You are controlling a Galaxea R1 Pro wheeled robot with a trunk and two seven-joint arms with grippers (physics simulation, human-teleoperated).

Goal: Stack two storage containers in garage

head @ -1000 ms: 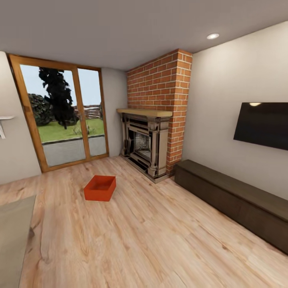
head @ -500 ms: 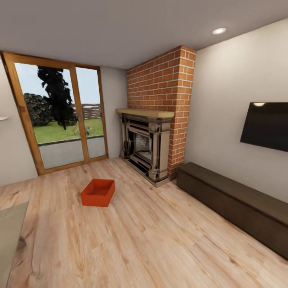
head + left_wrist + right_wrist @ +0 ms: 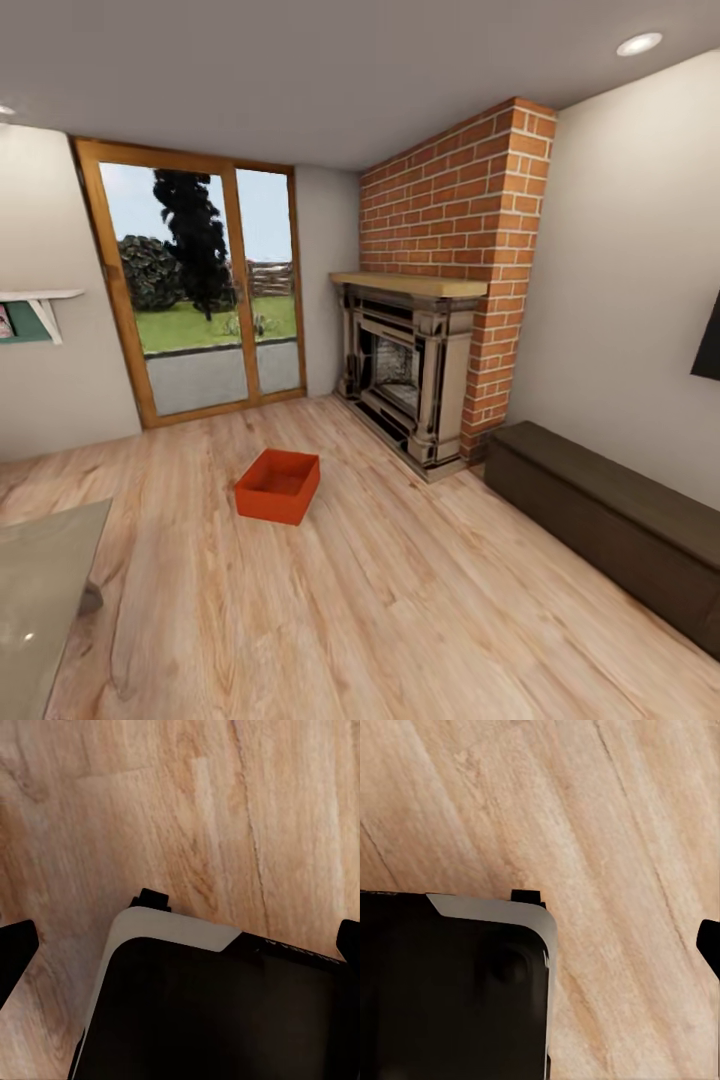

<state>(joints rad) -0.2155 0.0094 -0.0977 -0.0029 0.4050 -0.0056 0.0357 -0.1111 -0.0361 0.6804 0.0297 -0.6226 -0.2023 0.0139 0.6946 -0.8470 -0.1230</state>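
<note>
While the robot stands in the living room, the head view takes in the wood-plank floor (image 3: pixel 400 600), with the glass door (image 3: pixel 205 290) on the far wall, the brick fireplace (image 3: pixel 430 330) in the far right corner and a long dark bench (image 3: pixel 620 520) along the right wall. A pale table corner (image 3: pixel 40 590) lies near left. One container (image 3: pixel 279 486) sits on the planks in the middle distance, a little left of centre, well apart from fireplace and bench — open side up, turned slightly askew. The second container I cannot place from here.

Both wrist views look down at planks past the robot's dark base (image 3: pixel 210 1012). A dark fingertip shows at each edge of the left wrist view, so the left claw (image 3: pixel 180 952) looks spread wide and holds nothing. In the right wrist view one fingertip (image 3: pixel 711 945) shows at the edge; I cannot tell how wide that claw stands.

The step in hand looks like the approach. To do it well, I would drive straight at the container and stop with it square and central in front of the base, close enough for both arms to reach opposite walls — its thin walls suit a pinch at the rim.
</note>
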